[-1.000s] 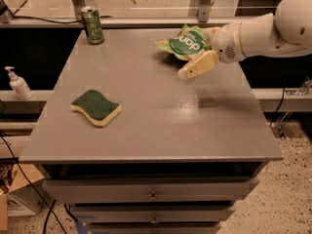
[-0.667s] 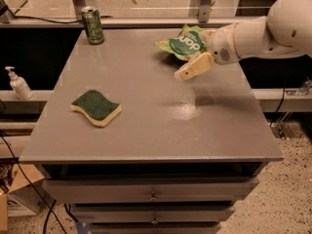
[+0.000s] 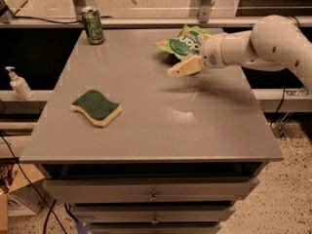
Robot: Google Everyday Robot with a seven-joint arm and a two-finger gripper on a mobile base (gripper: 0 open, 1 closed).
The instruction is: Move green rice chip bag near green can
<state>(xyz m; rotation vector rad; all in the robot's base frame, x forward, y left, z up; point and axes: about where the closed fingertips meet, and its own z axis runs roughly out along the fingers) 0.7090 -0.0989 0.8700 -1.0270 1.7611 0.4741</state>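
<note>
The green rice chip bag (image 3: 181, 43) is at the far right of the table (image 3: 146, 130), close to its far edge, with its dark round label turned towards the camera. The end effector (image 3: 184, 66) is right against the bag's near side, partly overlapping it. It is open and not grasping the bag. The white arm (image 3: 263, 45) reaches in from the right and casts a shadow on the table just nearer than the bag. The green can (image 3: 92, 26) stands upright at the far left corner, well apart from the bag. A green sponge (image 3: 96, 107) with a yellow base lies flat on the near left part. Off the table to the left, a white pump bottle (image 3: 18, 83) stands on a ledge. Drawers (image 3: 153, 189) sit beneath the tabletop.
</note>
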